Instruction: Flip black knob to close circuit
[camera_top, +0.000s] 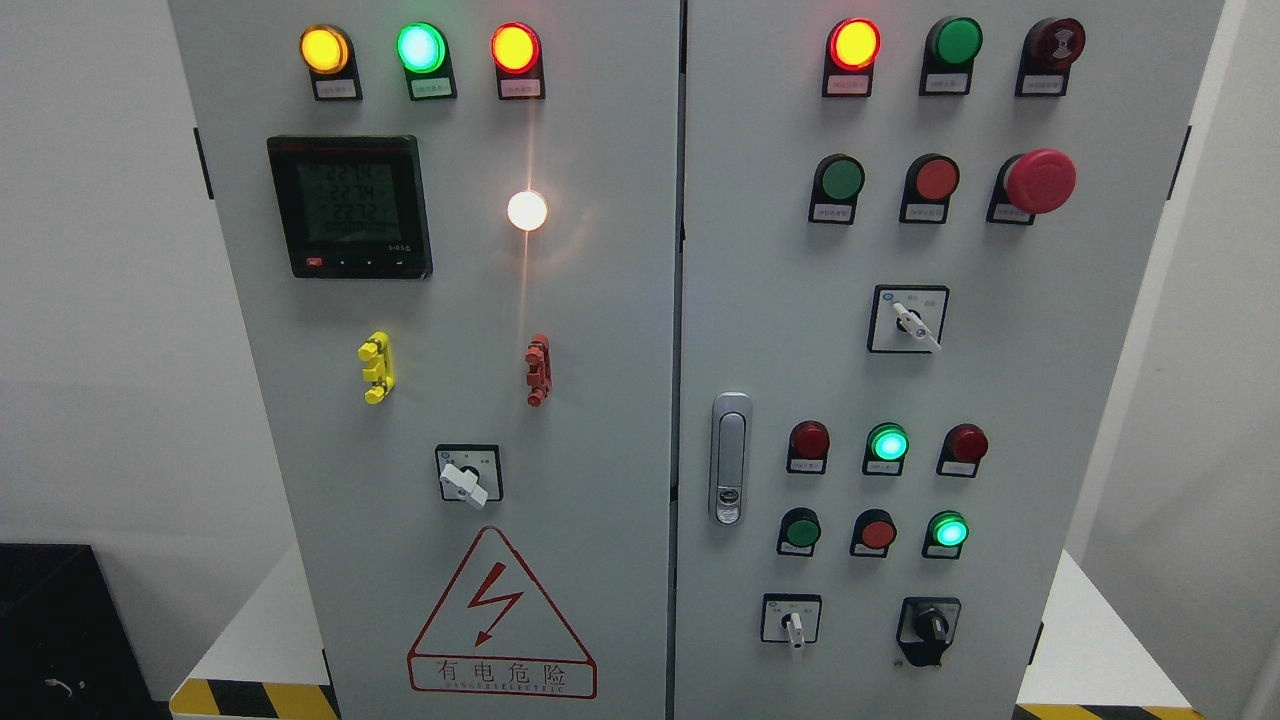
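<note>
The black knob (931, 627) sits at the lower right of the right-hand door of a grey electrical cabinet (600, 300), in the bottom row of controls. It is a small black rotary selector on a black backing plate, its grip standing roughly upright with the plate's lower end tapering to a point below it. Neither of my hands is in view, so I cannot tell how my fingers are set.

Just to the knob's left is a white-handled selector switch (792, 622) on a white square plate. Above them are two rows of round buttons and lamps; a green lamp (888, 443) in the upper row and another green lamp (948, 532) at the right of the lower row are lit. Higher up is a second white-handled selector (912, 322), and near the top a large red mushroom stop button (1040, 181). A metal door latch (730, 458) stands at the right door's left edge.

On the left door are a lit digital meter (350, 207), a bright white lamp (527, 210), yellow, green and red lamps along the top, and a red lightning warning triangle (500, 620) at the bottom.
</note>
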